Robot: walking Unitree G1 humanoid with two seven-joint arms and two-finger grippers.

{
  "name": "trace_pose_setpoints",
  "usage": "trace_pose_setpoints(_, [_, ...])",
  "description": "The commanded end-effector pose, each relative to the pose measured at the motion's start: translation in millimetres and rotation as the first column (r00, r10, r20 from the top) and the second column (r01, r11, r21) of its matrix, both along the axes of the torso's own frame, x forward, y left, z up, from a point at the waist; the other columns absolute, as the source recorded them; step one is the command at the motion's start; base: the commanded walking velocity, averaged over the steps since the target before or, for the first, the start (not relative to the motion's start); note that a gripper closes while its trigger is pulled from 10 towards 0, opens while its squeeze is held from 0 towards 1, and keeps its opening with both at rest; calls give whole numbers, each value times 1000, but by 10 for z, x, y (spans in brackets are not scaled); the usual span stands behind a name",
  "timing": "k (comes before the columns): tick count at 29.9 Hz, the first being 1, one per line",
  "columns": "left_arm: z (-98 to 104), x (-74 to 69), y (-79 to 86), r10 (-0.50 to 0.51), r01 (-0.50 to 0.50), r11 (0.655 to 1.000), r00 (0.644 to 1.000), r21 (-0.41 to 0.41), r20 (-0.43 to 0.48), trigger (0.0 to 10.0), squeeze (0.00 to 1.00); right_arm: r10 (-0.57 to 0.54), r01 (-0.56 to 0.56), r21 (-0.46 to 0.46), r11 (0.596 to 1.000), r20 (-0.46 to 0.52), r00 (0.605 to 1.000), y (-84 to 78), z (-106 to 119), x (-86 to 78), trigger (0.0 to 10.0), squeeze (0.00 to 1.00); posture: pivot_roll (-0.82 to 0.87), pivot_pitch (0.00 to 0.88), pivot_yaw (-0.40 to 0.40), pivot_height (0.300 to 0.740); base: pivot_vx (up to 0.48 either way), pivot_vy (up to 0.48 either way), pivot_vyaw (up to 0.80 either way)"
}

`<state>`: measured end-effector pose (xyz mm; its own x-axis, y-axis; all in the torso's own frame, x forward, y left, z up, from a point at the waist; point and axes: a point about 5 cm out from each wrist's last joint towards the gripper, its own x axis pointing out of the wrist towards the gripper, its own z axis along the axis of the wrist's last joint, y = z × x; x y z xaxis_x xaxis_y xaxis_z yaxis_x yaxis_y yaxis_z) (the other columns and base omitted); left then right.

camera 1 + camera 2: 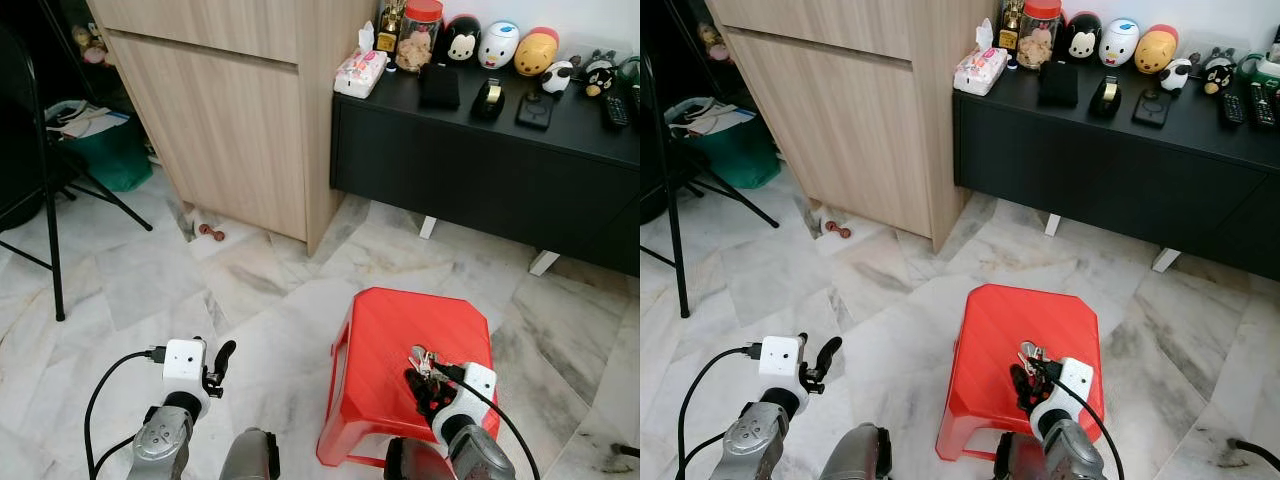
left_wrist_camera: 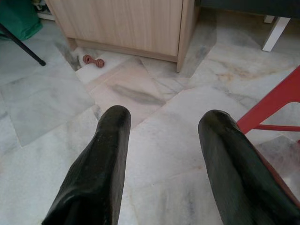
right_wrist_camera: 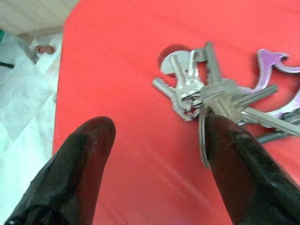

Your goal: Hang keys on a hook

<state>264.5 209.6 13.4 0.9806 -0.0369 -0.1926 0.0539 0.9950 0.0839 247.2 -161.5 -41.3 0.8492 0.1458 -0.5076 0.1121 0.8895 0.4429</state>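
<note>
Red stool [image 1: 400, 330], one key bunch [image 3: 215, 96]

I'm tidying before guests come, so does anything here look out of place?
Yes. A small brown dumbbell-shaped object lies loose on the marble floor at the foot of the wooden cabinet. The keys lie in a bunch on the red stool, under the open right gripper.
</note>
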Motion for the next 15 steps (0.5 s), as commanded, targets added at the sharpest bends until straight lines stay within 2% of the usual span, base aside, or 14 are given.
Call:
trace_pose_setpoints(1, [-51,-34,19,3,-3,1000,999,8,-33,10000,0,2,-2,-9,1000,-14,1000,-10,-30,-43,10000,0,188,160,-16,638,0,0,0])
trace_pose_setpoints(9, [-44,-27,22,8,-7,1000,1000,7,-29,10000,0,-9,8,-41,999,-35,999,-46,-45,-56,10000,0,189,156,-18,638,0,0,0])
trace_pose_setpoints(10, [-44,-26,22,8,-8,1000,1000,7,-29,10000,0,-10,8,-42,999,-36,999,-48,-46,-57,9020,0,189,156,-18,638,0,0,0])
trace_pose_setpoints(11, [-45,-26,23,9,-8,1000,1000,6,-29,10000,0,-12,10,-45,999,-39,999,-55,-48,-59,6980,0,189,156,-18,638,0,0,0])
trace_pose_setpoints(12, [-46,-27,24,9,-9,1000,1000,6,-29,10000,0,-13,11,-46,999,-40,999,-57,-49,-61,6549,0,189,156,-18,638,0,0,0])
trace_pose_setpoints(13, [-46,-27,25,9,-9,1000,1000,6,-29,10000,0,-13,11,-47,999,-41,999,-58,-50,-61,6549,0,189,156,-18,638,0,0,0])
trace_pose_setpoints(14, [-50,-29,26,9,-9,1000,999,7,-31,10000,0,-11,9,-49,999,-45,999,-57,-54,-66,3686,0,189,156,-19,638,0,0,0])
trace_pose_setpoints(15, [-50,-29,26,9,-9,1000,999,7,-31,10000,0,-11,9,-49,999,-45,999,-57,-54,-66,3686,0,189,156,-19,638,0,0,0])
